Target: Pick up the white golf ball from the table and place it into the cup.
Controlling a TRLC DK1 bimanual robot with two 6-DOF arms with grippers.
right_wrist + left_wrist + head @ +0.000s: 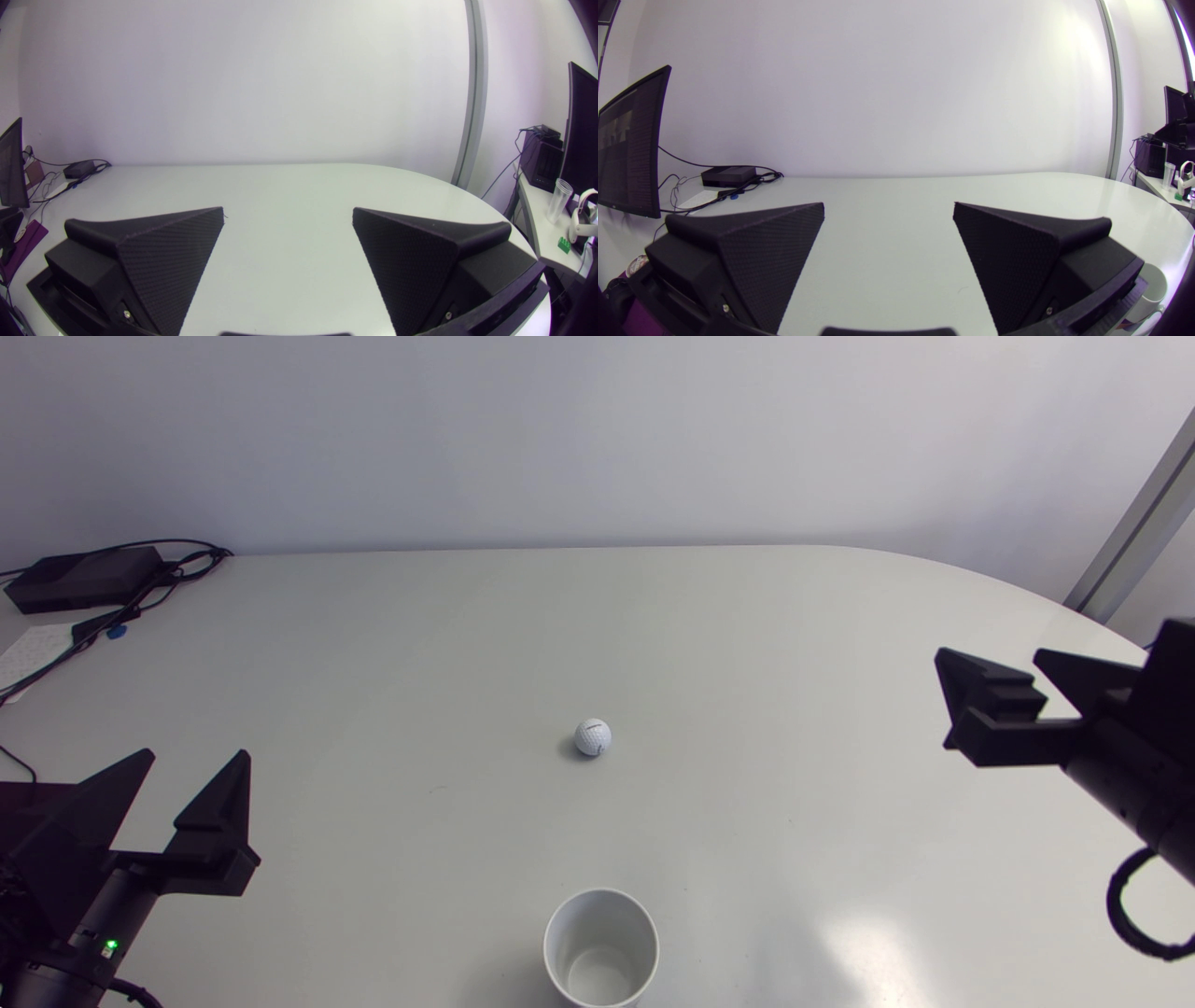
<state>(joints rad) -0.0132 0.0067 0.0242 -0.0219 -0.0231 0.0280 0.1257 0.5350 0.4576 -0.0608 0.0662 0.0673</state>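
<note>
Matte-black, spread wide, nothing between the fingers: left gripper (198,761), at the near left of the table (747,616). Likewise open and empty on the other side: right gripper (988,655), by the right edge. Well apart from both, near mid-table, loose on the bare top: white golf ball (593,736). Closer to the front edge and almost in line with the ball, upright, mouth up, empty: white cup (601,898). Pick not yet begun, by the look of it.

Likely trouble from here: round, hard and free to roll on a smooth top, so easily nudged away by one finger landing first. Easily squeezed out from between slanted wedge faces if pinched off-centre. Possibly bounced off the rim if released too high. Light cup prone to tipping if clipped.

Surface pale grey-white, slightly glossy, rounded at the far right corner. At the far left corner: flat black box (84,577), tangled black cables (177,560), sheet of paper (28,649).
</note>
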